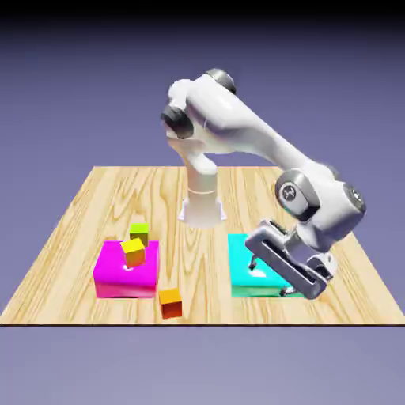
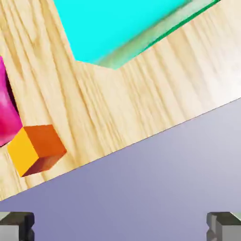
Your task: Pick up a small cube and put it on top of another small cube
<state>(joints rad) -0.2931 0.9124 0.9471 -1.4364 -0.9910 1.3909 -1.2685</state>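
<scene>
The small cube, orange with darker red-orange sides, rests on the table near the front edge, just in front of the magenta block. In the hand view the small cube shows at the lower left, beside a sliver of the magenta block. My gripper hangs tilted over the front part of the cyan block, well off to the exterior view's right of the cube. It is open, with nothing between its fingertips.
A yellow-topped cube stands on the magenta block, and a lime-green cube sits just behind it. The cyan block fills the top of the hand view. The table's front edge crosses that view diagonally.
</scene>
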